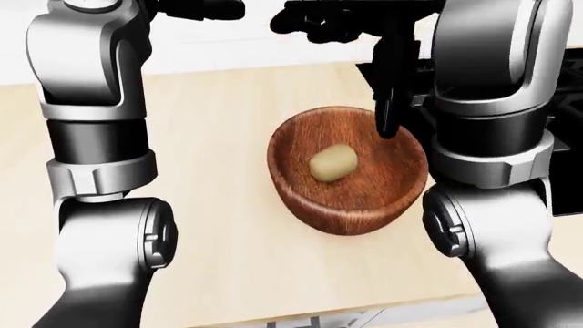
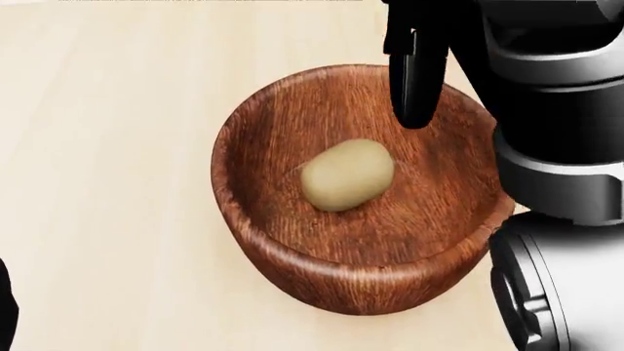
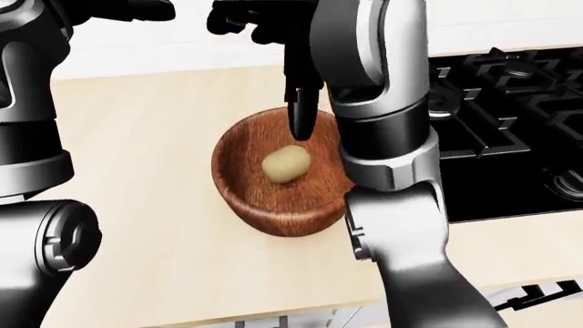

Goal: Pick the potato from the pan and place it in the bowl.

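The pale potato (image 2: 347,175) lies loose in the middle of the brown wooden bowl (image 2: 292,263), which rests on the light counter. My right hand (image 1: 339,68) hangs open above the bowl's upper right rim. One of its black fingers (image 2: 418,80) points straight down over the rim and touches nothing. The other fingers spread to the left near the top of the left-eye view. My left hand (image 1: 193,8) shows only as a black strip at the top edge, up and left of the bowl. No pan is in view.
A black stove (image 3: 510,102) with grates fills the right side of the right-eye view, next to the bowl. The light wooden counter (image 1: 219,205) spreads left of the bowl, and its near edge (image 3: 273,311) runs along the bottom. My two grey forearms stand on either side of the bowl.
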Motion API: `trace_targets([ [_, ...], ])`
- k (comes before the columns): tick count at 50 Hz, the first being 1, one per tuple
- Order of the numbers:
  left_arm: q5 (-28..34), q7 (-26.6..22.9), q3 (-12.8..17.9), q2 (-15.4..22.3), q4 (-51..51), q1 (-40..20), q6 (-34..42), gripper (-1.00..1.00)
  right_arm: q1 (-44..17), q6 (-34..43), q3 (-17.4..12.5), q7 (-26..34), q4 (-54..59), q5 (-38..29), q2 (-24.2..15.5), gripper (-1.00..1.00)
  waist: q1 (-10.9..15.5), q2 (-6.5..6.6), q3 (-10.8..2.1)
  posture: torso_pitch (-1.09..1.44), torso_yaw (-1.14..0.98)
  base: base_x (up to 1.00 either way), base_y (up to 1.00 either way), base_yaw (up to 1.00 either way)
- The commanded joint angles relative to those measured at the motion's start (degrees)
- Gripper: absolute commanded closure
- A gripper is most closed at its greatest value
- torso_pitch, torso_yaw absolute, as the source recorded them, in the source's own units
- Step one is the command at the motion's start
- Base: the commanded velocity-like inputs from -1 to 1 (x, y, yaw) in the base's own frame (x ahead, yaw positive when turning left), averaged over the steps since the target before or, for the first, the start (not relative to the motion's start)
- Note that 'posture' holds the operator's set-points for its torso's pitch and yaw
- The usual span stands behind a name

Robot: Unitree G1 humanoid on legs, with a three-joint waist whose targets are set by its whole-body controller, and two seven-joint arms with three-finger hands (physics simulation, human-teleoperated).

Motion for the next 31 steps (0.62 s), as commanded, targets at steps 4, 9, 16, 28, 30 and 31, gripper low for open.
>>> trace_targets([
  [4,0.26,0.15,0.56,0.98,-1.52,-2.18,-1.70,-1.00,-3.35,-1.35,-3.31,-1.54,1.95,-0.53,-1.28,-1.00,-0.01,0.12,-1.81,0.00,0.00,0.00,0.00,0.00],
  [9,0.27,0.10,0.64,1.22,-1.02,-2.13,-2.13,-1.00,-4.73,-1.57,-5.09,-4.29,5.07,1.01,-3.53,-1.00,0.17,-0.04,-1.80,0.00,0.00,0.00,0.00,0.00],
  [16,0.34,0.08,0.63,1.49,-0.29,-2.67,-2.38,-1.00,-6.61,-1.80,-6.14,-8.46,9.54,3.89,-6.97,-1.00,0.41,-0.33,-1.77,0.00,0.00,0.00,0.00,0.00],
  [28,0.15,0.22,0.71,1.43,-0.44,-2.28,-2.50,-1.00,-8.82,1.91,-9.57,-20.91,16.36,11.35,-10.72,-1.00,0.97,-0.83,-1.83,0.00,0.00,0.00,0.00,0.00],
  [30,0.14,0.24,0.72,1.43,-0.33,-2.27,-2.57,-1.00,-8.76,1.65,-9.80,-24.10,18.09,12.74,-12.16,-1.00,1.10,-0.95,-1.87,0.00,0.00,0.00,0.00,0.00],
  [31,0.14,0.24,0.72,1.44,-0.34,-2.09,-2.67,-1.00,-8.62,1.63,-10.15,-25.63,18.84,13.50,-13.02,-1.00,1.15,-1.02,-1.88,0.00,0.00,0.00,0.00,0.00],
])
